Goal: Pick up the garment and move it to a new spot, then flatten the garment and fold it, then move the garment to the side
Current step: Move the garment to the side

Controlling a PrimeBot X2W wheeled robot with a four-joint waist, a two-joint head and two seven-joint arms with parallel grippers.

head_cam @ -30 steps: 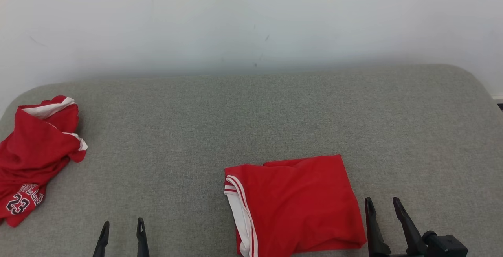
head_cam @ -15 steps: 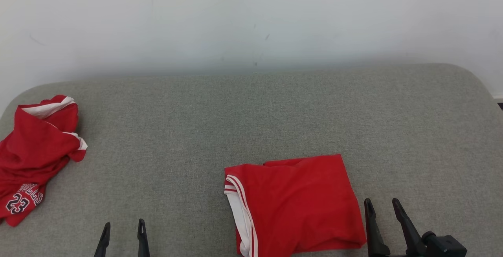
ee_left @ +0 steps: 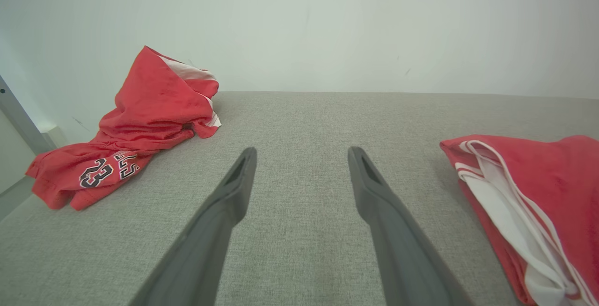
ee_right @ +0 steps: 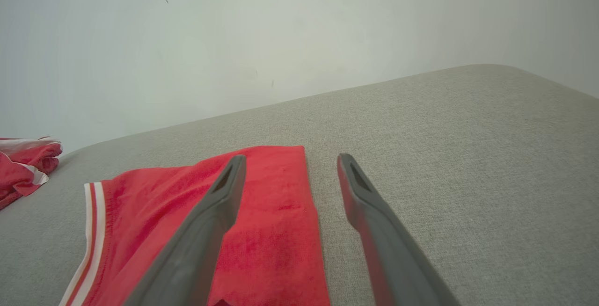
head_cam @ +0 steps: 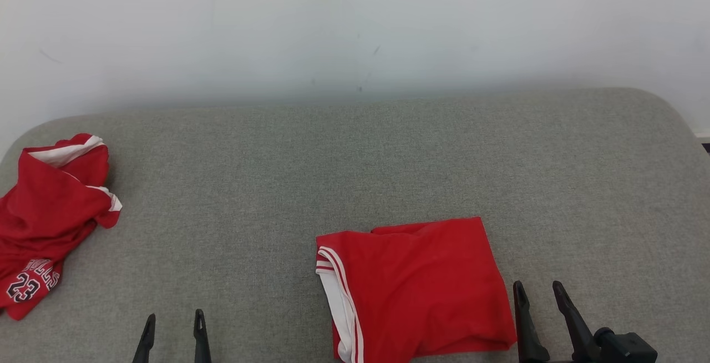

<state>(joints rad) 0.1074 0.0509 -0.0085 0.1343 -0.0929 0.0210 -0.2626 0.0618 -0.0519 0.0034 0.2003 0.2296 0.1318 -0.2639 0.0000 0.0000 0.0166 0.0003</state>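
Showing the folded red garment (head_cam: 416, 291) as I saw it from the head camera: it lay flat on the padded grey surface (head_cam: 277, 174), near that surface's front edge and somewhat right of centre. Its white-and-red striped trim (head_cam: 333, 274) ran down its left edge, and a white inner layer showed beneath that trim. In the left wrist view the same garment (ee_left: 552, 175) sat at the right, its trimmed edge towards the camera. In the right wrist view the garment (ee_right: 276, 231) filled the lower left.

The right tool (head_cam: 538, 285) stood just beside the garment's right edge, released, its two dark fingers apart and gripping nothing. Through the right wrist camera I saw this tool (ee_right: 291, 158) straddling that edge, with one finger over the red cloth and the other over bare grey fabric. Neither finger touched what lay below it.

The left tool (head_cam: 174, 317) was at the lower left of the head view, well apart from the garment, also released and empty. In its own wrist view the left tool (ee_left: 302, 154) had only grey fabric between its spread fingers.

A crumpled red jersey (head_cam: 50, 213) bearing the number 23 lay at the far left edge of the surface, well away from both tools. It also appeared in the left wrist view (ee_left: 149, 105) and the right wrist view (ee_right: 23, 161). A pale wall (head_cam: 355, 30) rose behind the surface.
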